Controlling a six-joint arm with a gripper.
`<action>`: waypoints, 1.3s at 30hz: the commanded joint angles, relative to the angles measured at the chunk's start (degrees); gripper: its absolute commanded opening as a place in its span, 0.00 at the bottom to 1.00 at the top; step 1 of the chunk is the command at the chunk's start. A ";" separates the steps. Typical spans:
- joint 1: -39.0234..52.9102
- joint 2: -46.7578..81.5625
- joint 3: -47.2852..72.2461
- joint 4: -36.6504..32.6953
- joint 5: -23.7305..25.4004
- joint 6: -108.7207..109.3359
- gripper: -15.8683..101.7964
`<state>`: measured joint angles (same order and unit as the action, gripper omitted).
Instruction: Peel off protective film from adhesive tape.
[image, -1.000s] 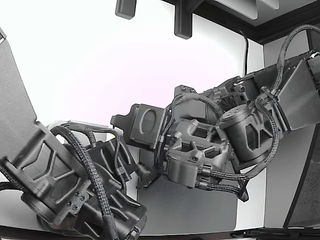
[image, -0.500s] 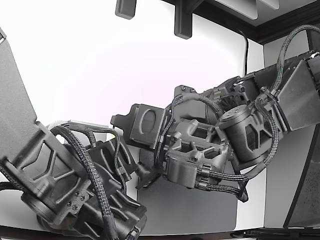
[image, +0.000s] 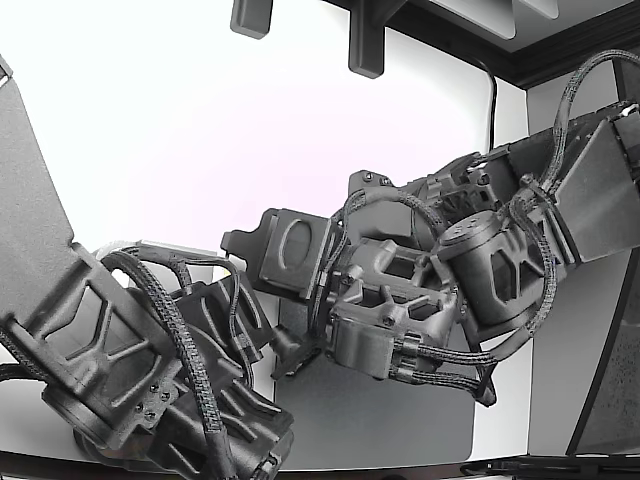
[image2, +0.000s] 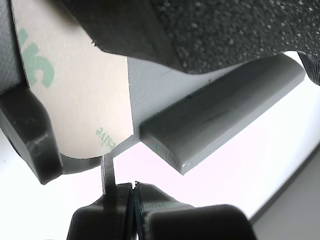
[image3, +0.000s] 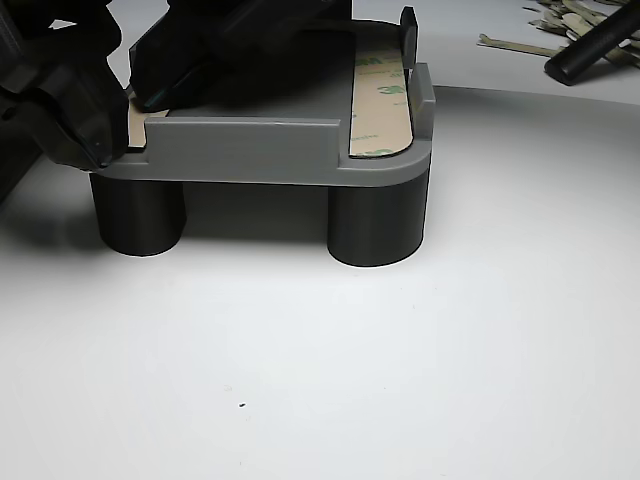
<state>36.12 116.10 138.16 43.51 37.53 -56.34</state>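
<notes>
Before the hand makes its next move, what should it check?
1. Hand closed: ok, the jaws meet in a thin seam.
2. Tab pinched: cannot tell; it reaches the hand beside the seam, not plainly in it.
3. Film on the tape: ok, it lies flat and is not yet peeled.
4. Fixture steady: ok, it stands level on both legs.
5. Other strip: ok, it is in its slot, away from the hand.
6. Peelings: ok, they lie far behind the fixture.
</notes>
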 joint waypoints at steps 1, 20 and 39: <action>-0.09 0.97 -2.02 -0.18 0.00 0.26 0.04; 0.09 2.11 -1.05 -0.35 -0.70 2.37 0.04; 0.26 2.55 -0.79 0.26 -1.05 2.99 0.04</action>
<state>36.65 117.25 138.78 43.86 36.65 -53.44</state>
